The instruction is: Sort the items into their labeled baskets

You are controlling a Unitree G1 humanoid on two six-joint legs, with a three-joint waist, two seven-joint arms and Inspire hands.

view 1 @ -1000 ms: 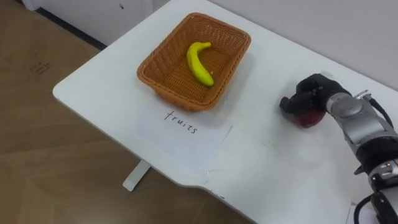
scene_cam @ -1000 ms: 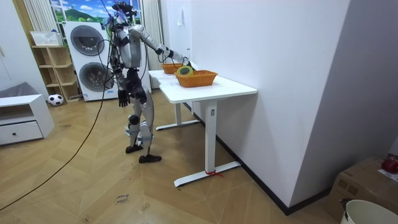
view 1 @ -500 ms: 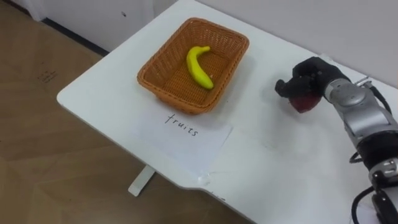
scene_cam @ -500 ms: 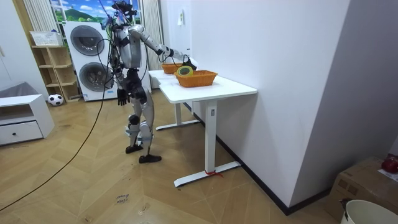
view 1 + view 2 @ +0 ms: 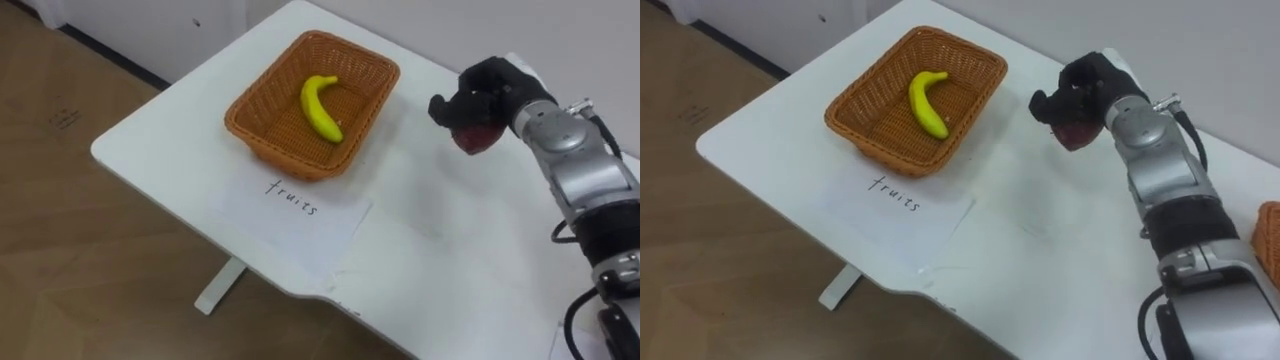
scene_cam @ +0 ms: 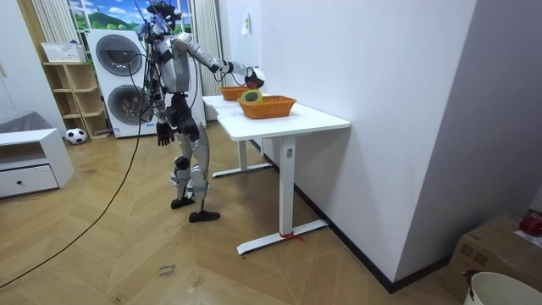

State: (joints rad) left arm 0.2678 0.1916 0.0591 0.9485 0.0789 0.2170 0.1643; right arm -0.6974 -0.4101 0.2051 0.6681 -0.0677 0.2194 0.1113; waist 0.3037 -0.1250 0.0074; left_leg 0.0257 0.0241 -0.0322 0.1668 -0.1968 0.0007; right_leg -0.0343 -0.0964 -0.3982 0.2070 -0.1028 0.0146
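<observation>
One dark-red fruit (image 5: 476, 139) in robot hand (image 5: 492, 88)

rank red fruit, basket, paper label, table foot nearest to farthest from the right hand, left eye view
1. red fruit, in the right hand
2. basket, to its left
3. paper label, before the basket
4. table foot, on the floor

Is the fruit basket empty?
Not empty: one yellow banana lies inside the basket. The red fruit is outside it, held in the right hand.
</observation>
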